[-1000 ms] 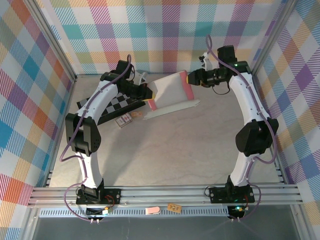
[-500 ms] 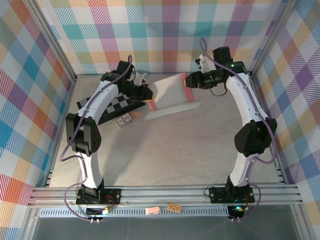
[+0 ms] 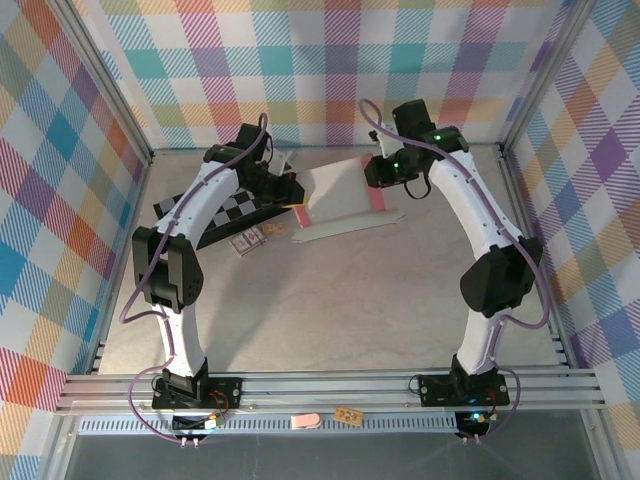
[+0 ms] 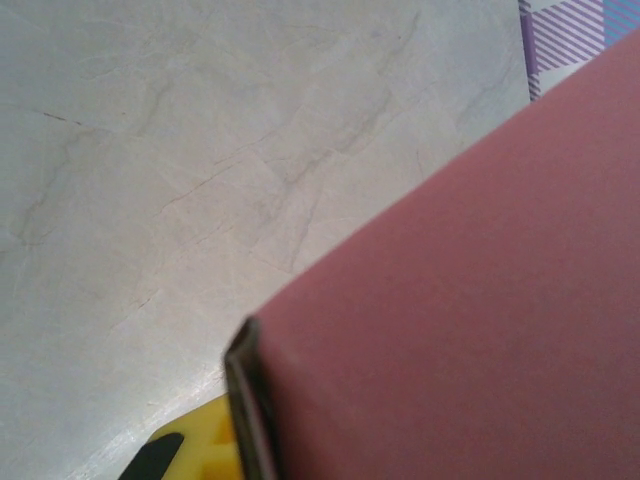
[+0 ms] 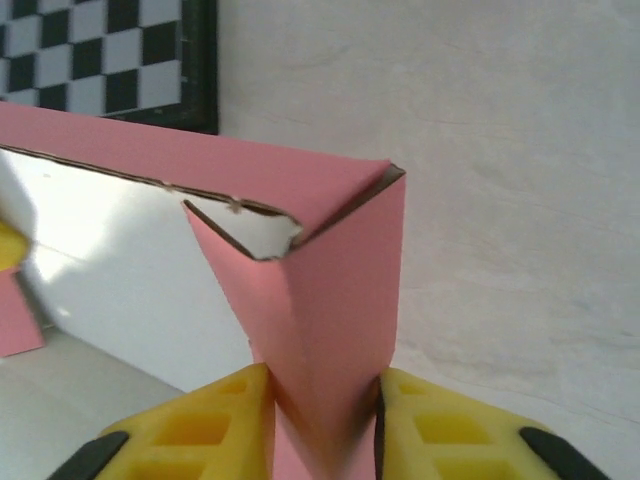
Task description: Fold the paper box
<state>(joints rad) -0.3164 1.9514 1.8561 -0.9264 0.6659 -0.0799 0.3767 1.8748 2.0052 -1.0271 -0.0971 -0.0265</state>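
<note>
**Both my claws pinch the pink box at the back of the table**

The grey table spreads out before my two bases. Far back on the left lies the checkered board, flat and partly under my left arm. Just right of it sits the paper box, partly folded, pale inside facing up, with pink flaps at its left and right ends. My right claw reaches to the right end. In the right wrist view its yellow pads press on both sides of a folded pink flap. My left claw is pressed together on the left end, pink card lying right against its yellow finger. Small cards lie near the board's front edge.
</note>
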